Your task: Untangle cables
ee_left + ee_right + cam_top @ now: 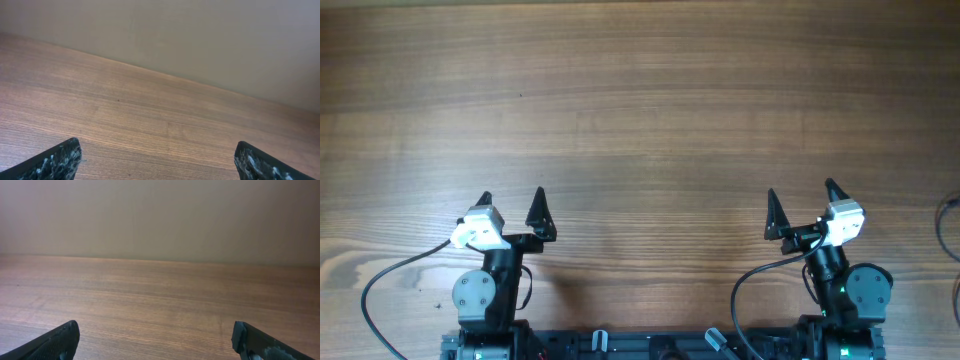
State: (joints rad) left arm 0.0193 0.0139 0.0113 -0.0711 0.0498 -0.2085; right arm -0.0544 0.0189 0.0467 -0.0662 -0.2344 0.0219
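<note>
Cables (950,225) show only as thin black strands at the far right edge of the overhead view, lying on the desk (650,110) and mostly cut off by the frame; neither wrist view catches them. What can be seen runs roughly along the near-far direction of the desk with a small curl at the top, so the long axis seems to lie that way, but plug ends and any knot are out of sight and which way the ends point cannot be told.

Both arms sit near the desk's front edge. The left end effector (512,200) has its 2 fingers spread wide and holds nothing; the right end effector (802,198) is likewise spread and empty, near the strands but not touching them.

Risk from here, as a judgement: the strands are far thinner than a finger, so a grab could close on bare wood, or drag the bundle off the desk's right side and tighten the tangle.
</note>
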